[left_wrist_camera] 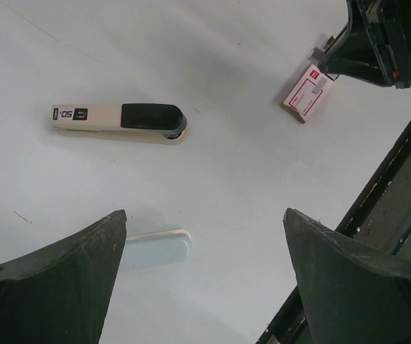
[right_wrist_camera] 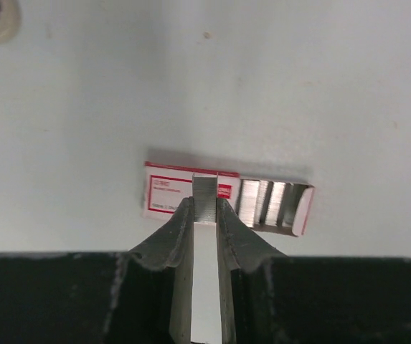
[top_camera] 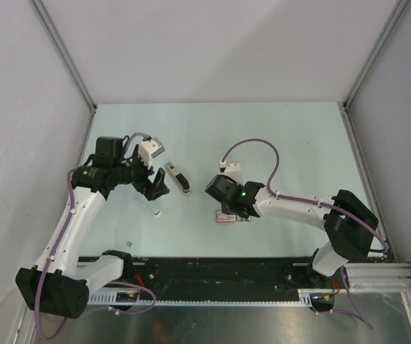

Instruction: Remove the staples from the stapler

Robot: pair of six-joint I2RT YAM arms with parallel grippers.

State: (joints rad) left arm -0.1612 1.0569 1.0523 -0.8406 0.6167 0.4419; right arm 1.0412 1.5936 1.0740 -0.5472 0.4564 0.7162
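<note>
The stapler [left_wrist_camera: 156, 248], a pale-blue oblong, lies flat on the table just inside my left finger; in the top view [top_camera: 157, 211] it is a small pale sliver below the left gripper. My left gripper [left_wrist_camera: 205, 218] is open and empty and hovers above it [top_camera: 155, 189]. My right gripper [right_wrist_camera: 205, 206] is shut on the staples [right_wrist_camera: 205, 193], a short silvery strip held upright between the fingertips. It hangs right over a flat red and white box [right_wrist_camera: 169, 192]. In the top view the right gripper [top_camera: 229, 208] covers the strip.
The box's drawer [right_wrist_camera: 273, 204] is slid open to the right and holds several staple strips; the box also shows in two other views [top_camera: 221, 218] [left_wrist_camera: 307, 92]. A larger beige and black stapler [left_wrist_camera: 119, 122] [top_camera: 177, 179] lies between the arms. The black base rail [top_camera: 212, 276] runs along the near edge.
</note>
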